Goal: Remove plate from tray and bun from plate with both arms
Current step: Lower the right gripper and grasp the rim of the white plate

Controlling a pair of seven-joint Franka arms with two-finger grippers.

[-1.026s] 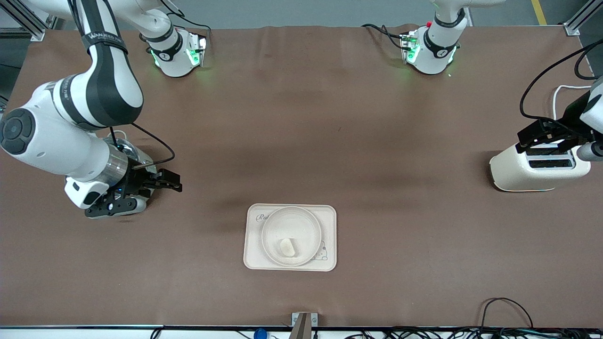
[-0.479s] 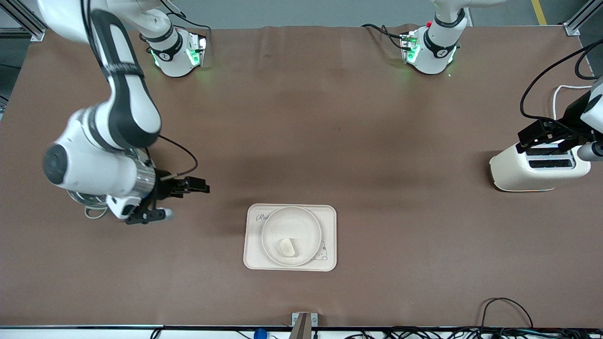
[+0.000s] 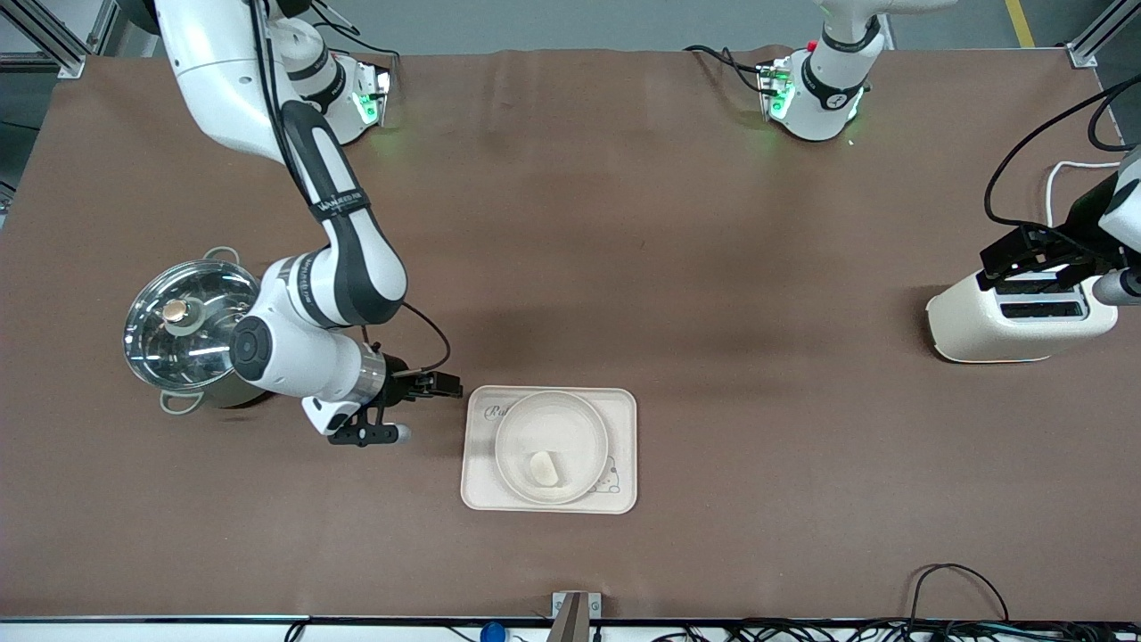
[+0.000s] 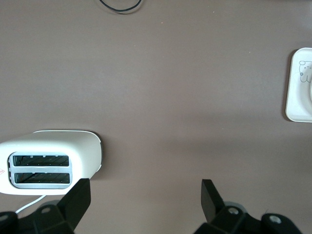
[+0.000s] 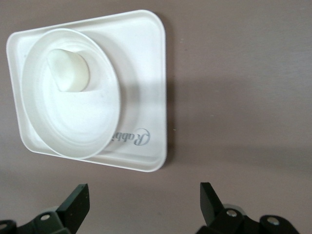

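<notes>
The round cream plate (image 3: 570, 423) lies on the rectangular cream tray (image 3: 477, 473), nearer the front camera at mid-table. The small pale bun (image 3: 544, 468) lies in the plate, on the part nearest the camera. My right gripper (image 3: 419, 410) is open and empty, low over the brown table just beside the tray's edge toward the right arm's end. In the right wrist view its fingers (image 5: 78, 202) stand wide apart, with the plate (image 5: 68, 117), bun (image 5: 69, 70) and tray (image 5: 157, 97) ahead. My left gripper (image 3: 1061, 267) waits open and empty above the toaster; its own view (image 4: 145, 190) shows that.
A steel pot with a glass lid (image 3: 187, 325) stands at the right arm's end of the table, beside the right arm's wrist. A cream toaster (image 3: 1016, 321) stands at the left arm's end; it also shows in the left wrist view (image 4: 48, 161). Cables lie along the front edge.
My right arm has swung from over the steel pot toward the tray, and its open gripper is now beside the tray's edge. The left arm, plate and bun have not moved.
</notes>
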